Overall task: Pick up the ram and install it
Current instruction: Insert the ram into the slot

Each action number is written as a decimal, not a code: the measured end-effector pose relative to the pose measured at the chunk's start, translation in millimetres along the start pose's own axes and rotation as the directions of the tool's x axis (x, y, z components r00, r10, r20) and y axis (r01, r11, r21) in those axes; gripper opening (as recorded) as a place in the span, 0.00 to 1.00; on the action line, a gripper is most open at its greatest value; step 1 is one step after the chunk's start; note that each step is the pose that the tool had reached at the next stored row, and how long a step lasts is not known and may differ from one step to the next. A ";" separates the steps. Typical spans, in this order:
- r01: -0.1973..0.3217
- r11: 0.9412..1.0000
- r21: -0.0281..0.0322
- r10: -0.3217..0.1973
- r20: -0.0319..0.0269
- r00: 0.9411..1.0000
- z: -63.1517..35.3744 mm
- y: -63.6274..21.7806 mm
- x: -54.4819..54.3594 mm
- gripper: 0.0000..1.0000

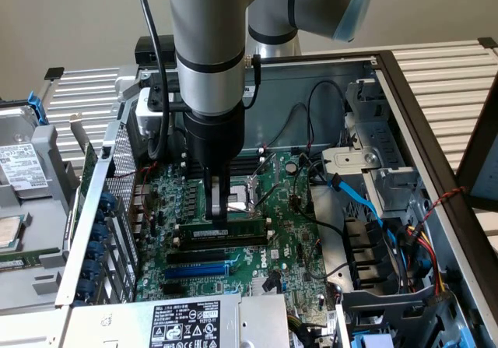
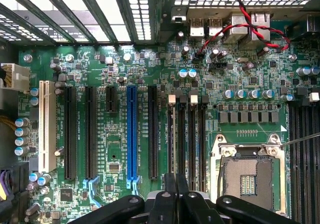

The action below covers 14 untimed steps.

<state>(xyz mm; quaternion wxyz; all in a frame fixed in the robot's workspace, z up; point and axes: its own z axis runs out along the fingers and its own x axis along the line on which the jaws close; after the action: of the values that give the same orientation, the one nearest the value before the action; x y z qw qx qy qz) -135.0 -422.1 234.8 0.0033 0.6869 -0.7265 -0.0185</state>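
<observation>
The ram (image 1: 237, 229) is a long green stick with a white label. It stands on edge along a black memory slot on the green motherboard (image 1: 288, 231), beside the CPU socket (image 1: 243, 195). My gripper (image 1: 220, 217) comes straight down from above, its fingers shut on the ram's upper edge near the middle. In the wrist view the black fingertips of the gripper (image 2: 175, 184) are pressed close together. From them the ram (image 2: 176, 139) runs edge-on as a thin dark strip over the memory slots. Whether it is seated in the slot I cannot tell.
Shorter black slots and a blue expansion slot (image 1: 198, 270) lie next to the ram. Black cables and a blue cable (image 1: 366, 204) hang at the exterior view's right by the drive cage (image 1: 373, 177). A labelled power supply (image 1: 187, 321) sits in front. The perforated case wall (image 1: 117, 184) rises at the exterior view's left.
</observation>
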 end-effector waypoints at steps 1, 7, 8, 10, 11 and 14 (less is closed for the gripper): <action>0.000 1.000 0.000 0.000 0.000 1.000 0.2 0.0 0.0 0.12; 0.000 1.000 0.000 0.000 0.000 1.000 0.3 0.0 0.0 0.12; 0.000 1.000 0.000 0.000 0.000 1.000 0.8 -0.1 0.0 0.12; 0.000 1.000 0.000 0.000 0.000 1.000 1.4 -0.1 0.0 0.12; 0.000 1.000 0.000 0.000 0.000 1.000 1.3 -0.1 0.0 0.12; 0.000 1.000 0.000 0.000 0.000 1.000 1.3 -0.1 0.0 0.12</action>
<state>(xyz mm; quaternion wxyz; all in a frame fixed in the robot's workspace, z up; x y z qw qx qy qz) -135.0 -422.0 233.5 0.0033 0.6869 -0.7265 -0.0185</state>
